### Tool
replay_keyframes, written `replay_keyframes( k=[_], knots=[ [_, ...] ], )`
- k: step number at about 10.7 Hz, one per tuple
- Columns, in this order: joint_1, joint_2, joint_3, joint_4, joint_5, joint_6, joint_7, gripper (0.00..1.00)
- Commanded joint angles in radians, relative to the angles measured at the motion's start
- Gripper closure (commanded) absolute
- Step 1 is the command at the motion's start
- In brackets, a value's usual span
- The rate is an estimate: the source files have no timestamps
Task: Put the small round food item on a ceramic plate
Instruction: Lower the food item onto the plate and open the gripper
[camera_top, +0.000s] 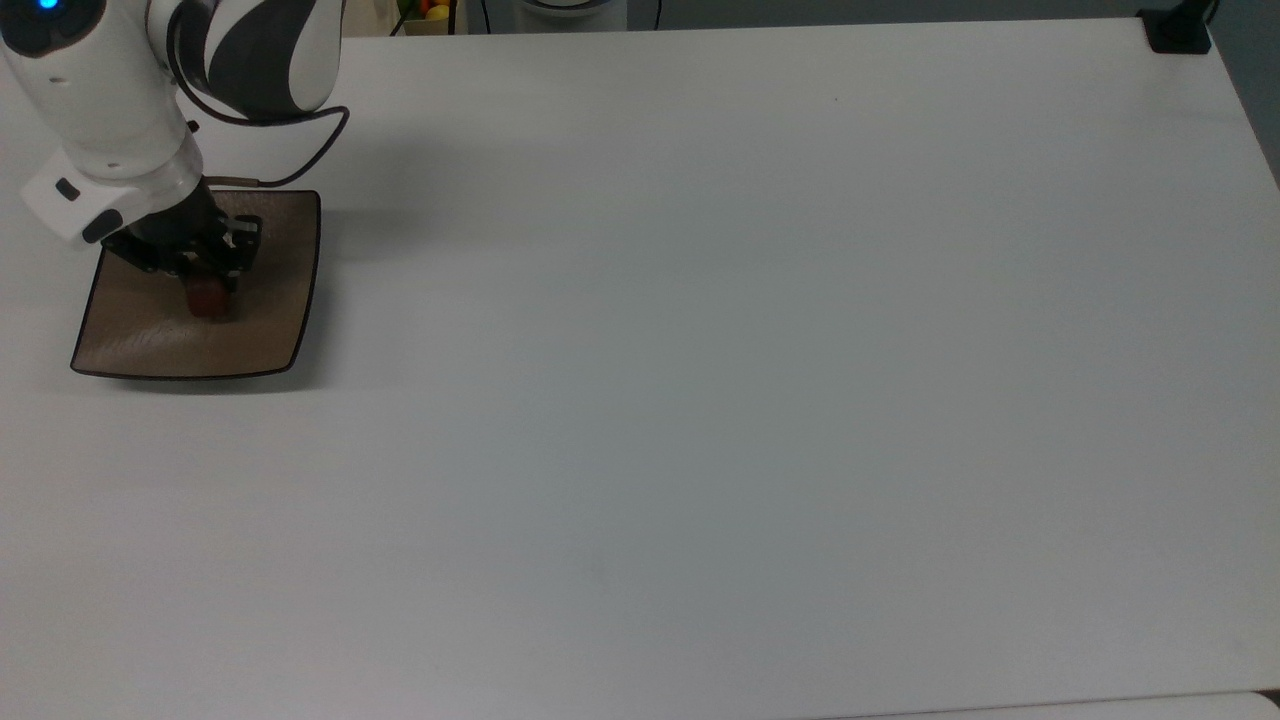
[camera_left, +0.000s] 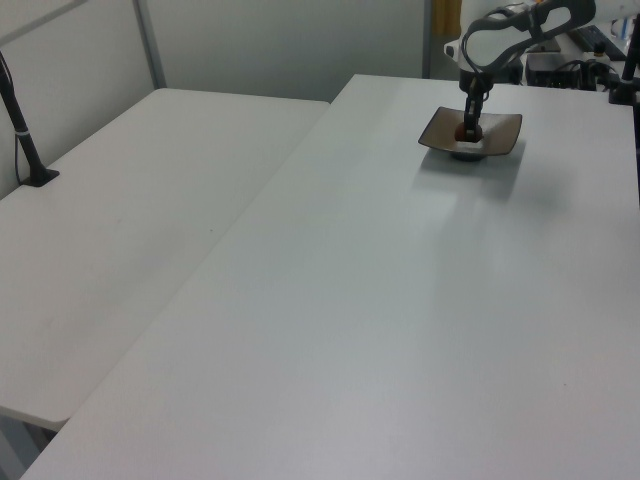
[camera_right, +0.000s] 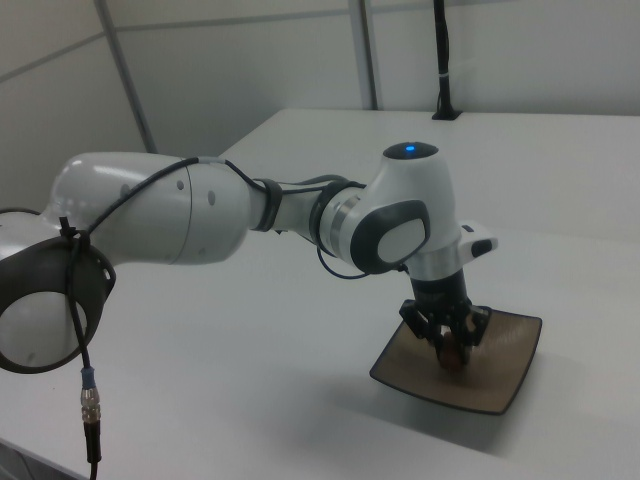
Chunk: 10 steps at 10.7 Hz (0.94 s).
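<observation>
With the gripper (camera_top: 208, 292) clamped on the small round food item (camera_top: 207, 300) low over the ceramic plate (camera_top: 262, 330), a careless release could roll it onto the counter (camera_top: 700, 350).

1. Ceramic plate (camera_top: 260, 340) sits on the table (camera_top: 700, 350), near its far edge at the top view's left.
2. Small round food item (camera_top: 208, 300) is over the plate's middle, between the fingers (camera_top: 232, 283).
3. Gripper (camera_top: 210, 295) is directly above the plate; the arm (camera_right: 200, 210) reaches in from the right view's left.
4. A second table (camera_left: 130, 220) adjoins at the left view's left.
</observation>
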Motion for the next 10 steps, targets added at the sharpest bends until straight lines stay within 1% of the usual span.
replay_keyframes(
  k=[1,2,3,4,5,8,10],
  knots=[
    [0.003,-0.006,-0.005,-0.038,-0.012,0.050,-0.012,0.64],
    [-0.002,-0.006,-0.005,-0.039,-0.010,0.050,-0.011,0.62],
    [-0.003,-0.005,-0.005,-0.039,-0.001,0.050,0.001,0.43],
    [-0.006,-0.005,-0.005,-0.039,-0.001,0.048,0.004,0.16],
    [-0.009,-0.006,-0.005,-0.039,-0.001,0.047,0.004,0.00],
    [-0.008,-0.023,-0.005,-0.036,-0.001,0.031,0.006,0.00],
    [0.008,-0.090,-0.005,-0.026,0.001,-0.042,0.067,0.00]
  ],
)
